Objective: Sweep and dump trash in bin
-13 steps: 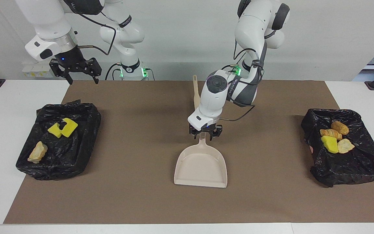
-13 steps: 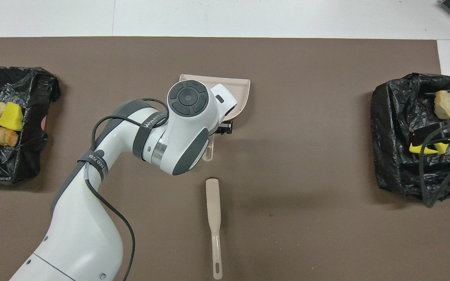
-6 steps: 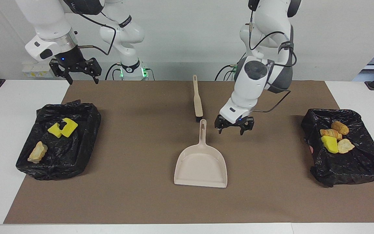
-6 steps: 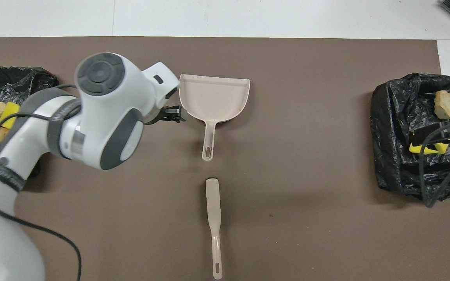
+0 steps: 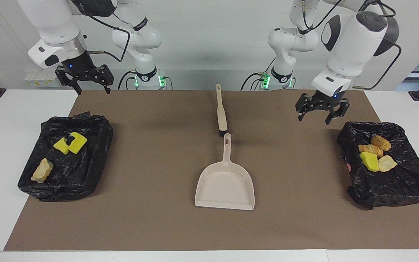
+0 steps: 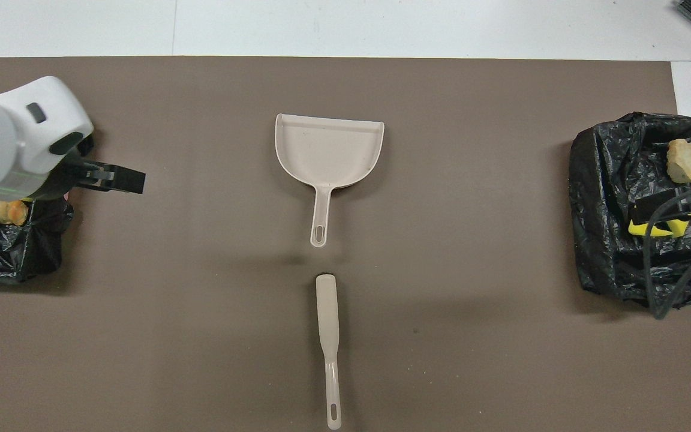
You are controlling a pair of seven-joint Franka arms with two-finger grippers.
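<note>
The trash lies in two black-lined bins. The bin (image 5: 96, 145) at the right arm's end holds yellow sponge chunks (image 5: 70, 143) and a bread piece (image 5: 42, 170). The bin (image 5: 406, 182) at the left arm's end holds a brown pastry (image 5: 380, 142), a croissant (image 5: 370, 149), a yellow sponge (image 5: 369, 161) and pale bread (image 5: 387, 163). The beige dustpan (image 5: 225, 185) lies empty at mid-mat, with the beige brush (image 5: 221, 111) nearer to the robots. My left gripper (image 5: 314, 118) is open and empty, raised over the mat beside its bin. My right gripper (image 5: 92, 91) is open and waits, raised.
The brown mat (image 5: 158, 182) covers most of the white table. In the overhead view the dustpan (image 6: 329, 150) and brush (image 6: 327, 324) lie in line. The left arm there covers part of its bin (image 6: 15, 258), and cables cross the other bin (image 6: 621, 198).
My left gripper has left the dustpan's handle, risen and swung toward the left arm's end of the table. The dustpan, brush and right arm have not moved.
</note>
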